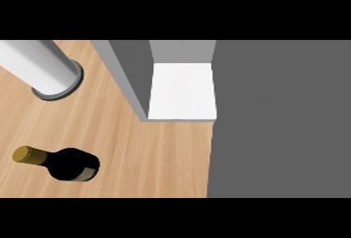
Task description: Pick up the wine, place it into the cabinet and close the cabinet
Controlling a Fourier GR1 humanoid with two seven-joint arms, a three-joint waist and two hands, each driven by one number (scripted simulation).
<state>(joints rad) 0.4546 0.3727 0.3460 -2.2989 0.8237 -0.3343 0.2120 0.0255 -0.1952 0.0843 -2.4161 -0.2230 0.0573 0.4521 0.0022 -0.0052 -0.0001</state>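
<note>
We see the wine (65, 164) at lower left on the wooden counter: dark bottle, gold cap, pale label band, standing upright with its cap leaning toward the left in our steep view. The cabinet (179, 90) sits at top centre, open, white shelf inside, grey side wall left, well apart from the bottle.

White cylinder standing at upper left, dark base ring visible, no hand in view
</note>
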